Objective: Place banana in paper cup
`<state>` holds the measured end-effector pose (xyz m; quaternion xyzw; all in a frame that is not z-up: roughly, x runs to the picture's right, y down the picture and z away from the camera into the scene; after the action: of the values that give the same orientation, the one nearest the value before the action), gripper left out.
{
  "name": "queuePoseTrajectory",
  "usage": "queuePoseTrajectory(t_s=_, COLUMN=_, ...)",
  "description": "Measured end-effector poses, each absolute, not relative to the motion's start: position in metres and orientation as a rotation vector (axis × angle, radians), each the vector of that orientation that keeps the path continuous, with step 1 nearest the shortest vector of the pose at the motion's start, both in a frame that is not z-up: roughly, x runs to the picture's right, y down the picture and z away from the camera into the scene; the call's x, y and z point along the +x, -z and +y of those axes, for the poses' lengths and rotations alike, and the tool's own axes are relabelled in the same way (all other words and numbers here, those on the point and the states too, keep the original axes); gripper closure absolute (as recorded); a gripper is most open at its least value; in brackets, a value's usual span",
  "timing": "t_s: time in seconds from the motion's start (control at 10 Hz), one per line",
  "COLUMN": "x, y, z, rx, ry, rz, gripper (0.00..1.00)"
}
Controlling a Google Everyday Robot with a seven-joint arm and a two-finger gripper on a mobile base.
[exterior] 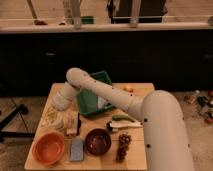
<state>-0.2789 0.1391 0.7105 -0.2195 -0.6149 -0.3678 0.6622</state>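
My gripper, pale cream-yellow, is held over the left part of the wooden table, just behind the orange bowl. My arm reaches from the lower right, bends over the table's back left, and points down. My gripper is well above the table top. I cannot make out the paper cup; it may be hidden under the wrist or among the pale gripper fingers.
A green bin stands behind the gripper to the right. A dark brown bowl, a blue-grey sponge, dark grapes, a green vegetable and a small orange fruit are on the table. A dark counter runs behind.
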Motion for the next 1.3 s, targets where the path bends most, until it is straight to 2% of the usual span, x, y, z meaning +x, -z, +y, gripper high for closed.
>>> queuePoseTrajectory(t_s=1.3, x=-0.29, y=-0.714, z=0.134, rx=-0.602, ry=0.65, rz=-1.437, gripper=0.97)
